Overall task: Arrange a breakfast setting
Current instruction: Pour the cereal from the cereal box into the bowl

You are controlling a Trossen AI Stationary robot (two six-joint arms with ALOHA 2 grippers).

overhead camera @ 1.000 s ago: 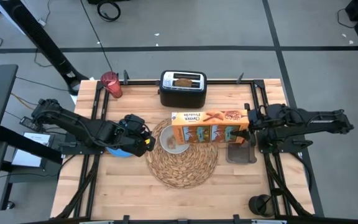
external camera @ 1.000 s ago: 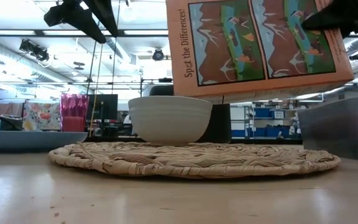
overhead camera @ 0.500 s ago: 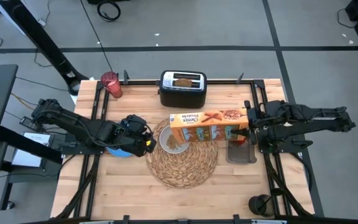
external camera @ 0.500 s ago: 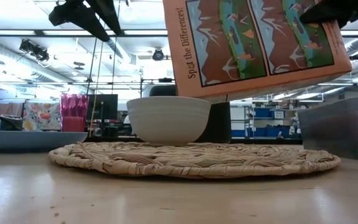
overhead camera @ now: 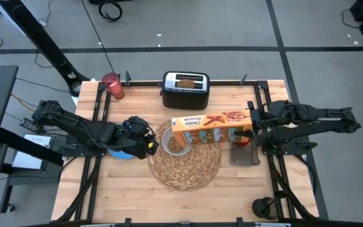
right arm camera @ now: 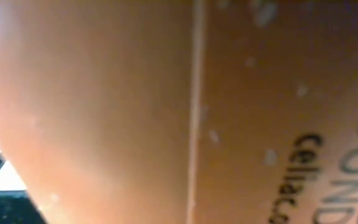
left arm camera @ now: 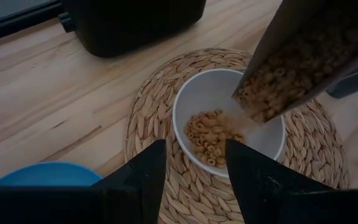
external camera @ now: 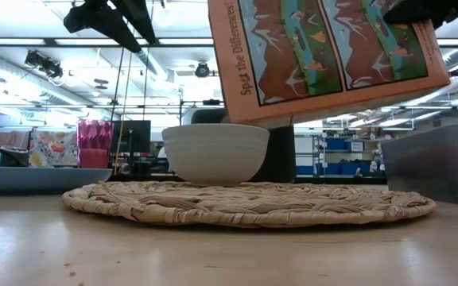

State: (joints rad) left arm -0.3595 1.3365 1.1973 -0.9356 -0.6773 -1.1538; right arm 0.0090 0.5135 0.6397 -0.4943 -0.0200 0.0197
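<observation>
Right tool is clamped on the cereal box, long axis lying across the bench with its open end tipped over the white bowl on the placemat, while the left tool sits half-open just beside it.

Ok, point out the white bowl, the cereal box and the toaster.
white bowl (left arm camera: 194,99): left wrist view, bare inner wall.
cereal box (overhead camera: 212,128): high view, middle of its printed face.
toaster (overhead camera: 184,93): high view, black body below the slots.
</observation>
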